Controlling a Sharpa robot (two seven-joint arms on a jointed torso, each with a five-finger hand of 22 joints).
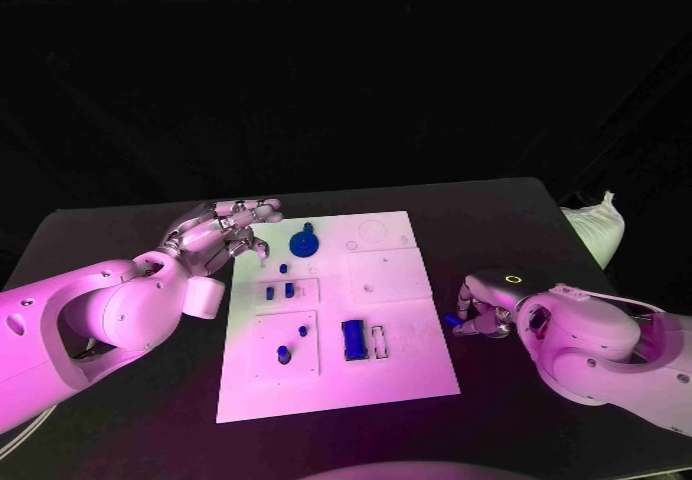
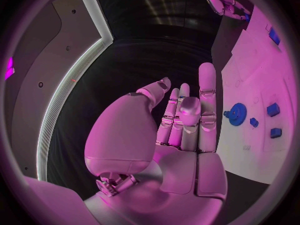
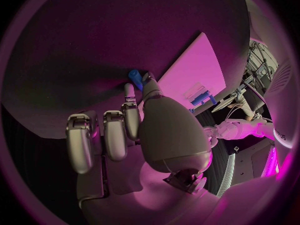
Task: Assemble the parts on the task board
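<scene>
Nearest, right hand (image 1: 483, 312) just off the task board (image 1: 397, 375), pinching a small blue part (image 3: 135, 76) between thumb and fingertip; probably light, rigid, slick, best held by its sides. Pinch plain from the right wrist, barely a blue speck from the head. Midway, blue block (image 1: 352, 340) in its slot. Farther, left hand (image 1: 219, 238) spread, holding nothing, beside blue gear (image 1: 303, 242).
</scene>
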